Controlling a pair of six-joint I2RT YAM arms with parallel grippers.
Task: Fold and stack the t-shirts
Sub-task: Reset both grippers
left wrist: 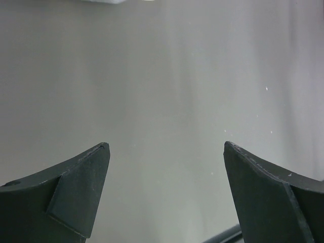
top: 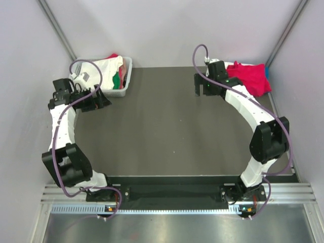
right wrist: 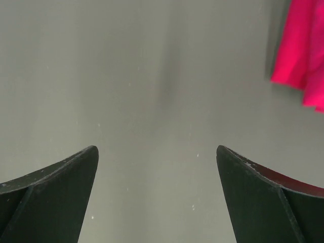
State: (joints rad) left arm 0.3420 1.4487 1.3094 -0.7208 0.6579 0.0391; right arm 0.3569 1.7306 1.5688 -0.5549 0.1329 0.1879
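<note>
A bright red t-shirt (top: pixel 251 78) lies in a heap at the table's far right corner, with a bit of blue cloth (top: pixel 267 73) at its right edge. Its red edge shows at the top right of the right wrist view (right wrist: pixel 298 50). White, red and green shirts (top: pixel 109 70) are bunched in the pale plastic tub (top: pixel 126 76) at the far left. My left gripper (top: pixel 104 98) is open and empty just in front of the tub; its jaws stand wide over bare table (left wrist: pixel 166 147). My right gripper (top: pixel 198 85) is open and empty, left of the red heap (right wrist: pixel 157 149).
The dark table mat (top: pixel 162 126) spans the middle between the arms. Pale walls close in the left, back and right sides. A metal rail (top: pixel 172 195) with the arm bases runs along the near edge.
</note>
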